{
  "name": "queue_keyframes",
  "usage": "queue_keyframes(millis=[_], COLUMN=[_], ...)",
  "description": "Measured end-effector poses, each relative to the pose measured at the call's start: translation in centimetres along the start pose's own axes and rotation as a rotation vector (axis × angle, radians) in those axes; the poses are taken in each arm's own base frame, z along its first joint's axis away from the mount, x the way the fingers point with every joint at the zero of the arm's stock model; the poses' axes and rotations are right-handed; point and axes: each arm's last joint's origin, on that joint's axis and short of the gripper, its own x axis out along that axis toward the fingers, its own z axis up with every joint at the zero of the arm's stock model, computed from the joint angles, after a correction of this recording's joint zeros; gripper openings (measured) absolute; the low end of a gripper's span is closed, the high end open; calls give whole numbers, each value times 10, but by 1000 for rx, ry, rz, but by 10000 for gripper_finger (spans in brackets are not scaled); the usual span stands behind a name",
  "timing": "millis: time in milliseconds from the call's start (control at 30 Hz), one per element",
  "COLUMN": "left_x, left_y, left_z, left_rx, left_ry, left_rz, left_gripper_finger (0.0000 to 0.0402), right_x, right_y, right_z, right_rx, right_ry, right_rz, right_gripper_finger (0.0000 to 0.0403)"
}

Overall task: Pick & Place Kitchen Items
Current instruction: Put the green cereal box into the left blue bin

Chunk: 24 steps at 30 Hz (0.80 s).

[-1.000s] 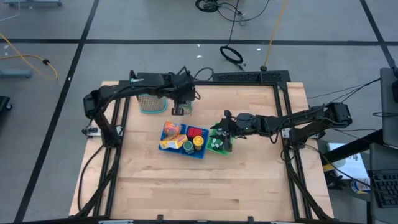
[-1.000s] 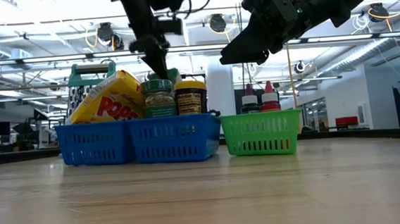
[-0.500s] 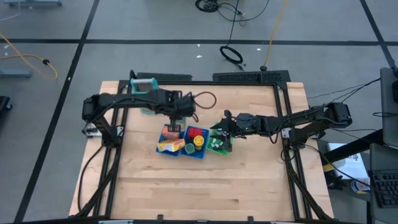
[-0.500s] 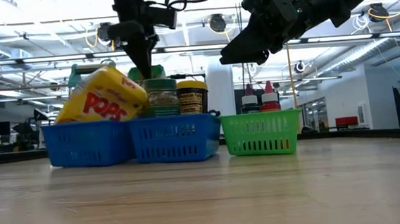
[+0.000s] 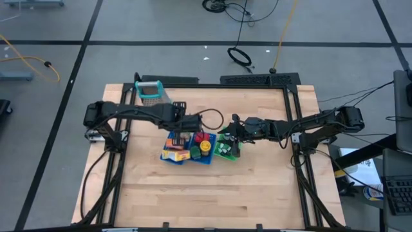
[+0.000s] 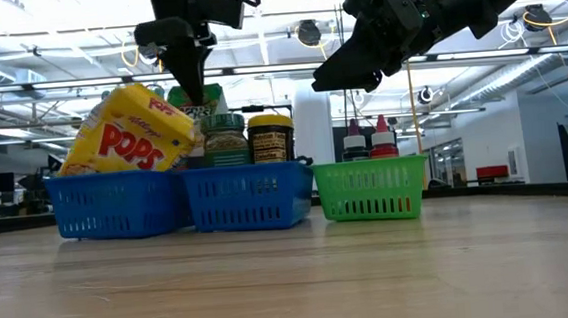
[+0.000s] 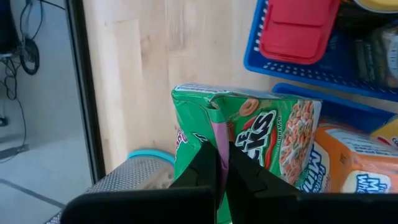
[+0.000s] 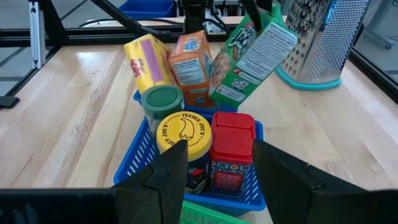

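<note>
Green carton (image 8: 252, 53) is hanging tilted, pinched shut in the left end effector (image 7: 217, 163) above the nearly full blue basket (image 8: 134, 168); right end effector (image 8: 214, 168) is waiting half-open beside it

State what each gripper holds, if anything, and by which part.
The left gripper pinches the green carton by its top edge; the right gripper is open above the baskets and holds nothing.

High view looks straight down; low view sits level at table height — both wrist views close in on the blue basket (image 8: 245, 186)
</note>
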Motion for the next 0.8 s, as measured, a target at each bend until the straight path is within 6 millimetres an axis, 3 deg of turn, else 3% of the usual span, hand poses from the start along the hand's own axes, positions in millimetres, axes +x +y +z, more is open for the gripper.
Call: queue_keyframes(millis=[533,800], left_x=[-6,-5], left_y=[-16,-15], left_z=[0,0], left_rx=[-9,-10], left_ry=[-7,-7], left_rz=[-59,-55], left_gripper_finger=[3,30], right_x=[0,0], right_y=[0,0], right_z=[0,0], right_rx=[14,15], right_ry=[0,0], right_rz=[0,0], right_gripper_finger=[171,171])
